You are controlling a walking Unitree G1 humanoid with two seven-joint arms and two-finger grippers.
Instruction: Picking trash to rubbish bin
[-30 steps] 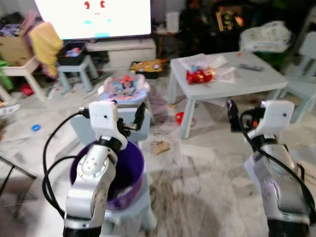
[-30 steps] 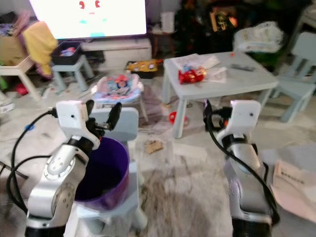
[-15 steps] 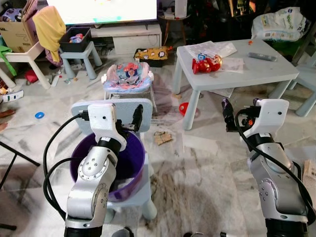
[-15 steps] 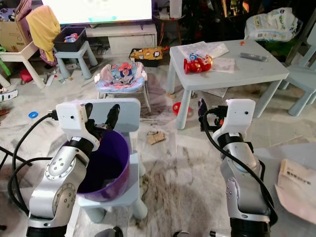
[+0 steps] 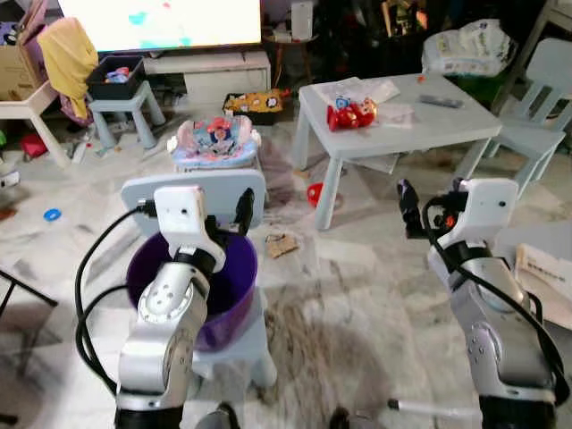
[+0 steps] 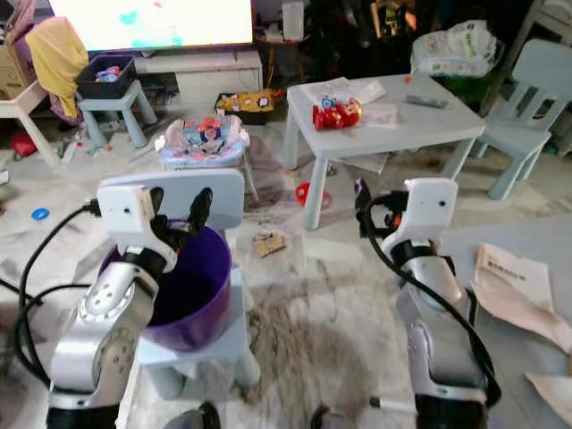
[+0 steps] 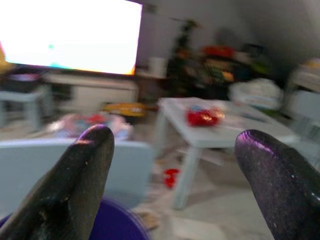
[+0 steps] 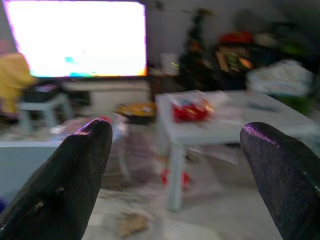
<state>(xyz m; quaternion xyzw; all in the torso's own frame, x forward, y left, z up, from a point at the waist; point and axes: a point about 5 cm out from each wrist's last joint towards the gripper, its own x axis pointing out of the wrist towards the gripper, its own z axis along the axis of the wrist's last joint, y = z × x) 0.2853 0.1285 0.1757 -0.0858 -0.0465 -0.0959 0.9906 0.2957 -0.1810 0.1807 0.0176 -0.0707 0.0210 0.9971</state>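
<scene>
Ahead of me stands a pale blue table [image 5: 447, 125] with a red toy [image 5: 350, 115] on its top, well beyond my arms. Nearer, on my left, a purple bin [image 5: 234, 277] sits on the seat of a small pale blue chair [image 5: 147, 189]. A scrap of cardboard trash [image 5: 282, 244] lies on the marble floor [image 5: 357, 295] between chair and table. My left end effector [image 5: 242, 211] hovers over the bin's rim, fingers spread wide. My right end effector [image 5: 407, 207] is raised near the table, also spread wide and holding nothing.
</scene>
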